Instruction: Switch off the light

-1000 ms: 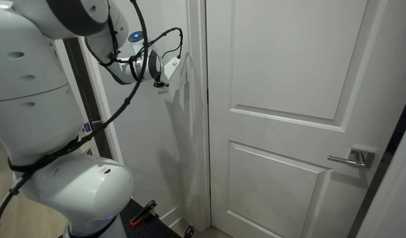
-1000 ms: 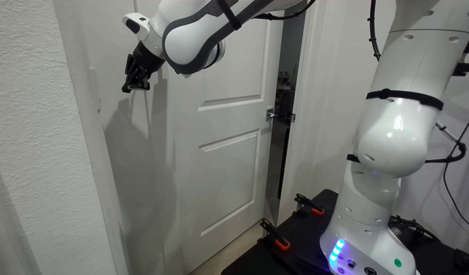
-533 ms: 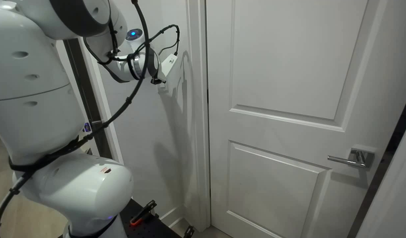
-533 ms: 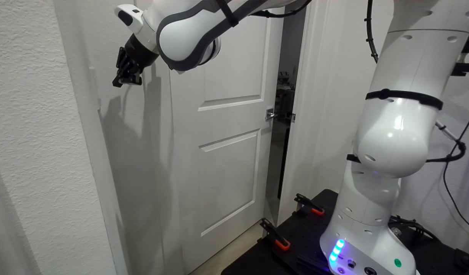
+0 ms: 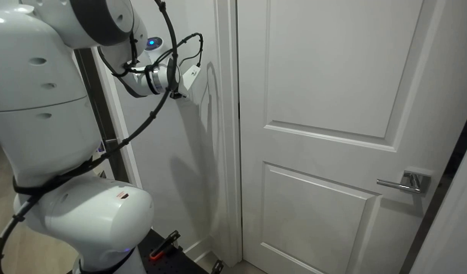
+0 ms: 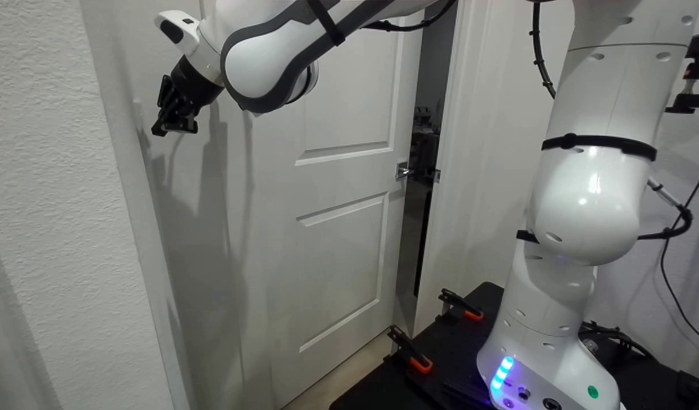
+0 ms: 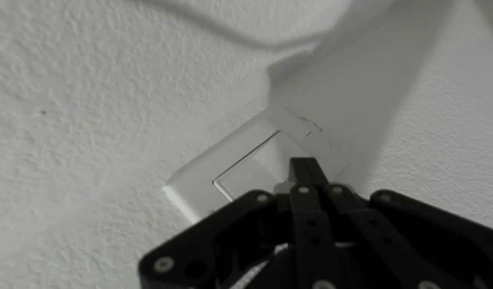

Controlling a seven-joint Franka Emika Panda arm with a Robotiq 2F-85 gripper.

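The light switch is a white wall plate (image 7: 198,182) with a flat rectangular rocker (image 7: 248,172), tilted in the wrist view. The lower right of the plate is hidden behind my gripper. My black gripper (image 7: 308,170) is shut and empty, its fingertips together over the rocker's right part. I cannot tell whether the tips touch it. In both exterior views the gripper (image 5: 179,95) is close to the wall, pointing down; it also shows in an exterior view (image 6: 174,126). The plate is seen edge-on beside the gripper there. No lamp is in view; the wall is lit and carries the arm's shadow.
A white panelled door (image 5: 324,152) with a silver lever handle (image 5: 402,184) stands beside the switch wall. A textured wall corner (image 6: 58,199) is close to the gripper's side. Black clamps (image 6: 409,347) sit on the robot's black table (image 6: 372,387). A cable (image 5: 149,116) hangs along the arm.
My gripper has moved left in both exterior views, closer to the wall with the switch plate. It rose a little, then came down slightly. The fingers look shut throughout.
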